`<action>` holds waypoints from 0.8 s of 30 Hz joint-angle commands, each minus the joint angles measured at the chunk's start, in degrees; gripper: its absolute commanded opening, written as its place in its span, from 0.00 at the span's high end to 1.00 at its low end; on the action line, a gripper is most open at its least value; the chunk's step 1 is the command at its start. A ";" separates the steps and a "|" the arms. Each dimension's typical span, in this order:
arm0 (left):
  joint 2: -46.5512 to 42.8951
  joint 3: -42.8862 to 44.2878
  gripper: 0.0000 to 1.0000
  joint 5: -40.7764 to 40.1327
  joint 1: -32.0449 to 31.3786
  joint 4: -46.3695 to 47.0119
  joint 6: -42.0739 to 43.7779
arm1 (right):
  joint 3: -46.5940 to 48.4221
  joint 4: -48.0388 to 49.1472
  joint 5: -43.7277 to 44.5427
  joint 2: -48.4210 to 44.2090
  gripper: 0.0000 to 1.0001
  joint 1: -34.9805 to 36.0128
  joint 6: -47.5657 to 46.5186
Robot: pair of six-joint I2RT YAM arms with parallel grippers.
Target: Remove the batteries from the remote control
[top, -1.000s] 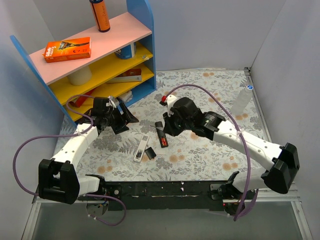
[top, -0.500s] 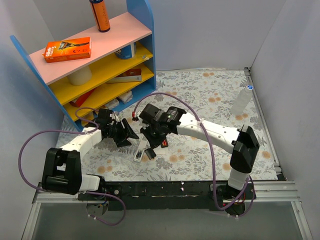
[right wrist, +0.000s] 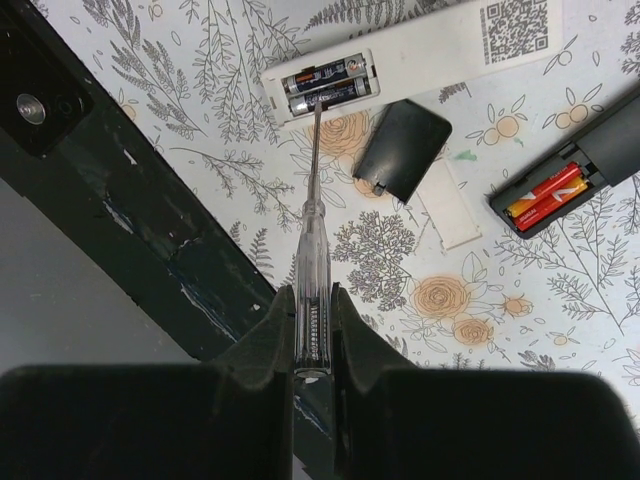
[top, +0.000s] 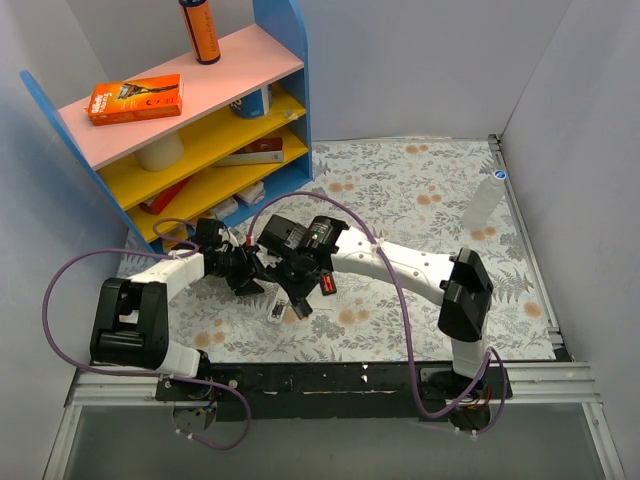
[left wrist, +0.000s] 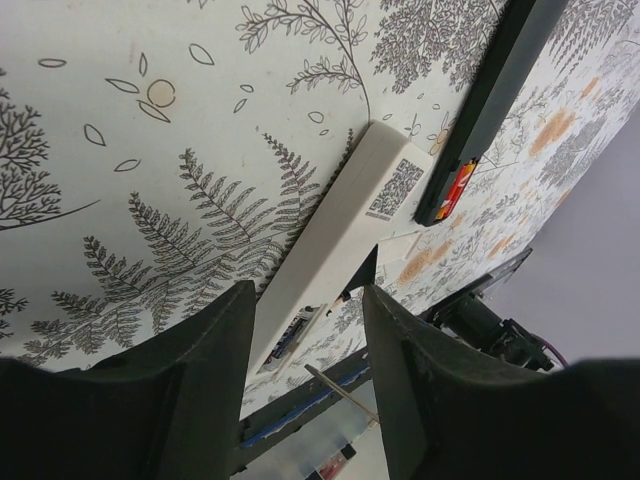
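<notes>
A white remote [right wrist: 420,45] lies back-up on the floral table, its compartment open with two dark batteries [right wrist: 325,85] in it. My right gripper [right wrist: 310,295] is shut on a clear screwdriver [right wrist: 308,240]; its tip rests on those batteries. A black remote [right wrist: 600,150] to the right holds two red batteries [right wrist: 548,195]. A black cover [right wrist: 402,143] and a white cover [right wrist: 448,205] lie loose between them. My left gripper [left wrist: 305,295] is open, its fingers straddling the white remote [left wrist: 340,220]. In the top view both grippers [top: 258,272] [top: 296,283] meet over the white remote [top: 277,308].
A blue shelf unit [top: 285,60] with an orange box [top: 134,98] and an orange can [top: 200,30] stands at the back left. A clear bottle [top: 483,203] stands by the right wall. The black front rail [top: 330,378] runs just below the remotes.
My right arm has swung left and brought the screwdriver over the white remote. My left gripper has slid right up to the same remote.
</notes>
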 commanded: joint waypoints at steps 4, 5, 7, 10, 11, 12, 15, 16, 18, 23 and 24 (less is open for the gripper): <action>0.25 -0.55 0.57 2.51 0.21 0.80 0.93 | 5.22 -2.77 0.42 2.80 0.99 0.34 -0.43; 0.42 -0.64 0.58 2.52 0.21 0.71 0.93 | 5.48 -3.03 0.42 2.98 0.99 0.34 -0.52; 0.77 -0.64 0.60 2.60 0.21 0.54 0.84 | 5.75 -3.21 0.68 3.85 0.99 0.34 -0.70; 1.04 -0.73 0.62 3.13 0.21 0.54 0.75 | 6.36 -3.65 0.86 5.00 0.99 0.34 -0.78; 1.04 -1.08 0.63 3.39 0.13 0.71 0.58 | 6.54 -3.74 0.86 5.26 0.99 0.34 -0.78; 1.13 -1.17 0.63 3.48 0.21 0.89 0.40 | 6.72 -3.91 0.77 5.70 0.99 0.26 -0.87; 1.57 -1.26 0.64 3.57 0.21 0.80 0.23 | 7.68 -4.09 1.03 6.84 0.99 0.34 -1.39; 1.65 -1.17 0.64 3.66 0.21 0.63 0.23 | 7.95 -4.18 1.12 7.02 0.99 0.34 -1.57; 2.18 -1.08 0.64 3.83 0.21 0.36 0.23 | 8.47 -4.27 1.56 7.63 0.99 0.34 -1.84; 2.36 -1.43 0.66 4.10 0.21 0.36 -0.04 | 8.83 -4.53 2.00 8.86 0.99 0.34 -2.80; 2.36 -1.43 0.66 4.27 0.21 0.36 0.05 | 8.83 -4.53 2.00 9.30 0.99 0.34 -2.89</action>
